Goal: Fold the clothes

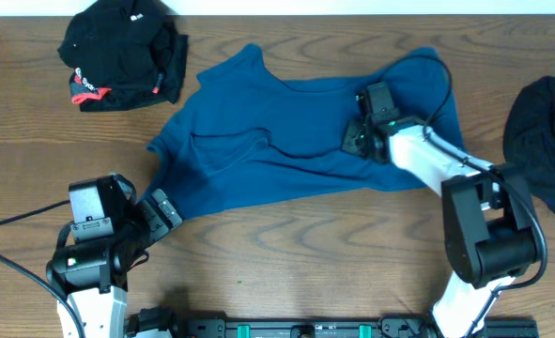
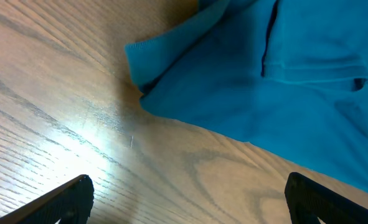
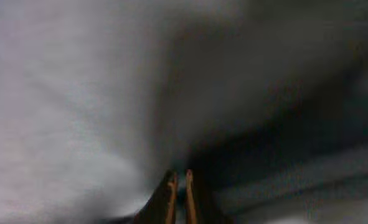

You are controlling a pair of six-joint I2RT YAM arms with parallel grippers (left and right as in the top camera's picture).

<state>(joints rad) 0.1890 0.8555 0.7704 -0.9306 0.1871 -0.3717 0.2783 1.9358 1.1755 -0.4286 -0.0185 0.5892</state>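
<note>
Our right gripper (image 1: 354, 139) sweeps, shut, over the teal shirt (image 1: 258, 155), likely to smooth it, while our left gripper (image 1: 164, 209) hovers wide open beside its hem.

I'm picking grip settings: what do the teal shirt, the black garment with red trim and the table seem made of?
The teal shirt looks like soft matte knit, probably cotton: it drapes in loose folds. The black garment is soft cloth too, crumpled; weave unclear. The table looks like wood or wood-look laminate, lightly glossy: grain lines, a glare patch.
</note>
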